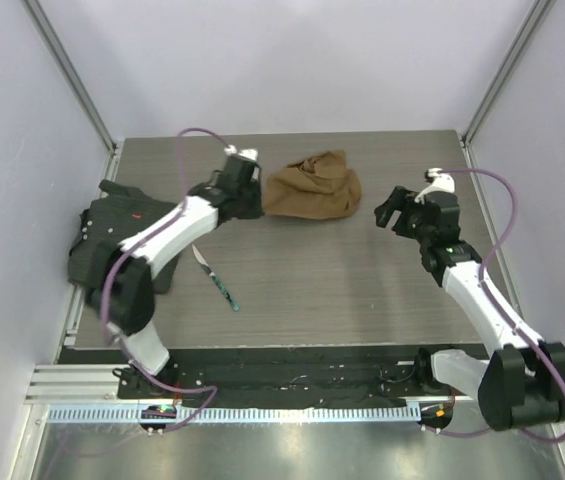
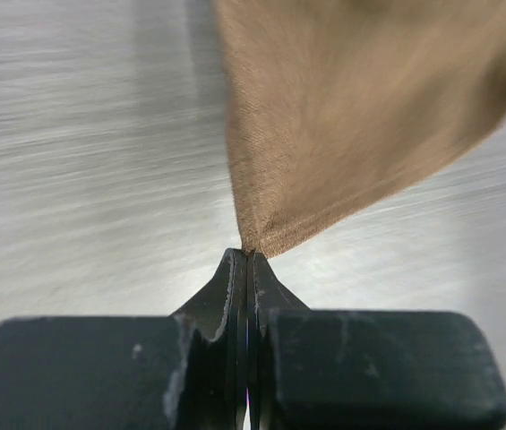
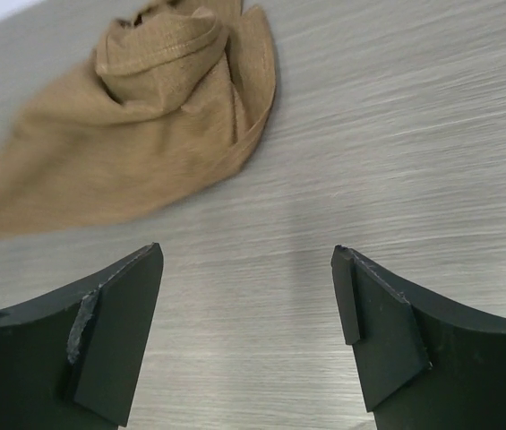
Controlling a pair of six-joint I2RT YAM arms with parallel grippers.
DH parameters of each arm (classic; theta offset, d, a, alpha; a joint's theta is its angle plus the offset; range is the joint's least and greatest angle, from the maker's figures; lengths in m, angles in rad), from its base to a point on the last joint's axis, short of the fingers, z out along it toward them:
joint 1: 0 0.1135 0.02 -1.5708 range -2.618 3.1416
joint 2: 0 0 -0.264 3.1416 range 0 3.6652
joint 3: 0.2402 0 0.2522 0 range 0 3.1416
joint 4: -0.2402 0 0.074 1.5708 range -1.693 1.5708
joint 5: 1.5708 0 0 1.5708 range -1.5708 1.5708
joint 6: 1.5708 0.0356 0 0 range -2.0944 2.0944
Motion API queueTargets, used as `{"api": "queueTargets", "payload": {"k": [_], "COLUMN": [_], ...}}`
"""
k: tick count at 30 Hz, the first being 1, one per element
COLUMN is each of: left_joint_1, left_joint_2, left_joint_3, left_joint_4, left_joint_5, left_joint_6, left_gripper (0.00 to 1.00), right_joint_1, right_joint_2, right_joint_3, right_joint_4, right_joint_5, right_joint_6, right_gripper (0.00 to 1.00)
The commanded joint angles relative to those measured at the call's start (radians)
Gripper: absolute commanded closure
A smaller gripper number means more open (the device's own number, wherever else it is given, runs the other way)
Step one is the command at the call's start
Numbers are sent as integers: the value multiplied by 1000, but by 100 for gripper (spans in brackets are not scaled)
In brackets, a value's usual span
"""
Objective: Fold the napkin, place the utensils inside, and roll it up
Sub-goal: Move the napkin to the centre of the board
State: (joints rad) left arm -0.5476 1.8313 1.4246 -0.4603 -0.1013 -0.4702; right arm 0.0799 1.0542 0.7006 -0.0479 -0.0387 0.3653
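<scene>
Being pinched only by its tip, the napkin could be tugged from the left gripper; right gripper, at 3 o'clock, is spread wide.

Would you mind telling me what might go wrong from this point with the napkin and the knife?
The left gripper pinches only the corner tip of the napkin, so a pull may slip it free. The napkin lies bunched, and the right gripper is open and apart from it; a one-sided pull may drag the heap instead of spreading it. The knife lies close beside the left arm, which could knock it.
</scene>
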Motion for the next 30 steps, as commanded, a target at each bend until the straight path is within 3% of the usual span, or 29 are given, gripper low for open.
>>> {"api": "queueTargets", "payload": {"k": [1, 5, 10, 22, 30], "left_joint_1": [115, 207, 241, 275, 282], "left_joint_2": [-271, -386, -489, -518, -504], "left_joint_3": [-139, -268, -335, -309, -303], "left_joint_4": [77, 25, -34, -146, -156], "left_joint_5": [73, 167, 175, 210, 218], "left_joint_6": [-82, -93, -74, 1, 13], "left_gripper": [100, 100, 100, 100, 100], "right_joint_1": [110, 150, 172, 323, 359], "right_joint_2": [139, 295, 473, 750, 908], "right_joint_3": [117, 191, 307, 528, 663], "right_joint_4": [-12, -27, -18, -66, -84], "right_joint_5": [25, 34, -24, 6, 13], "right_joint_6": [6, 35, 57, 26, -2], "right_gripper": [16, 17, 21, 32, 40]}}
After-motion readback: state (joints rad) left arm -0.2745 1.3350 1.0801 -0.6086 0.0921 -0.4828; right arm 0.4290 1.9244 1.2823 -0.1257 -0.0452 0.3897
